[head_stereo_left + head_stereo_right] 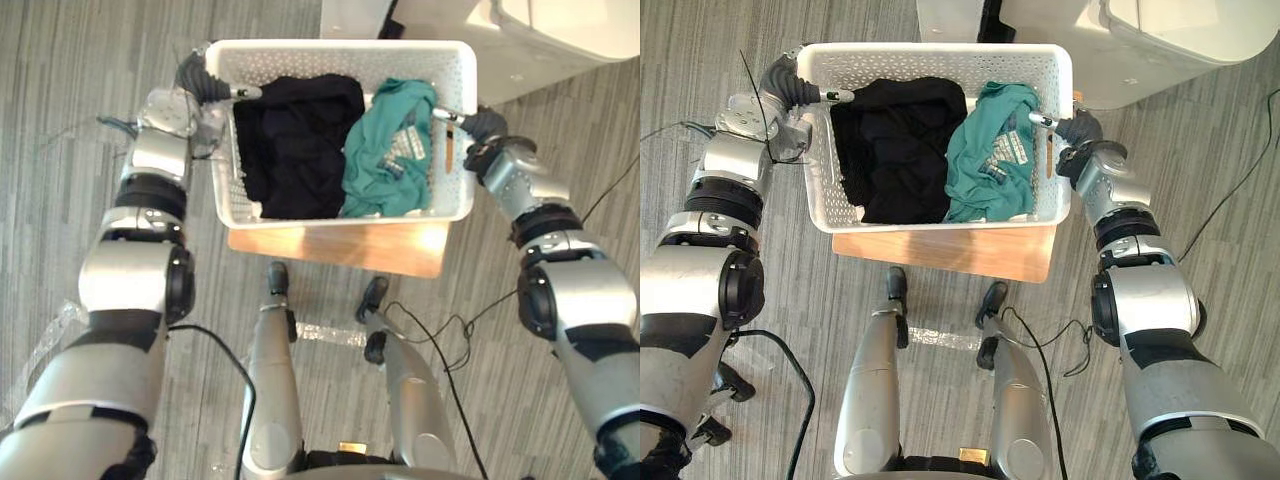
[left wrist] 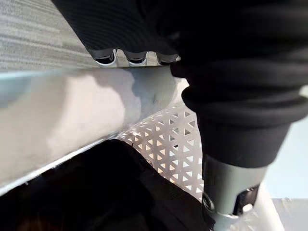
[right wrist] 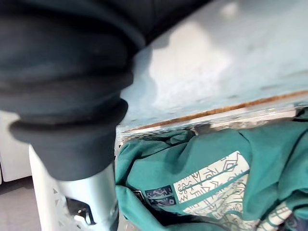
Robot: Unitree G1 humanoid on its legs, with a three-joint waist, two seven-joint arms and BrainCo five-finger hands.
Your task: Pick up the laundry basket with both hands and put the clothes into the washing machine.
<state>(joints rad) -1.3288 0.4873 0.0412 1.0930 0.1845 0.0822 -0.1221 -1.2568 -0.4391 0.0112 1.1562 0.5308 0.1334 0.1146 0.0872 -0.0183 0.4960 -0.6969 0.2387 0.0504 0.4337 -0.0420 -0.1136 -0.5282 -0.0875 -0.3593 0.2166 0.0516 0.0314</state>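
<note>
Our left hand [image 1: 205, 85] is open around the left short end of the white perforated plastic laundry basket [image 1: 340, 47]. Its thumb reaches over the rim to the inside and its fingers are spread open outside the rim. Our right hand [image 1: 483, 125] mirrors this at the right short end, thumb inside the wall and the rim not yet pinched against the rest of the hand.

Inside the basket, a heap of black clothes [image 1: 300, 140] fills the left half. A teal garment with a pale printed patch [image 1: 390, 150] lies in the right half, touching the black heap. The basket sits over a low light-wood bench [image 1: 350, 248] on grey striped floor [image 1: 60, 100]; we cannot tell whether it has left the wood yet.

We judge the two-handed grasp not yet done. The lift, the carry and the emptying are all left, since every garment is in the basket. The white washing machine [image 1: 540, 40] stands just beyond the basket, to our right.

The basket's long axis runs side to side across us, from one hand to the other. Its open mouth faces up and it looks level.
</note>
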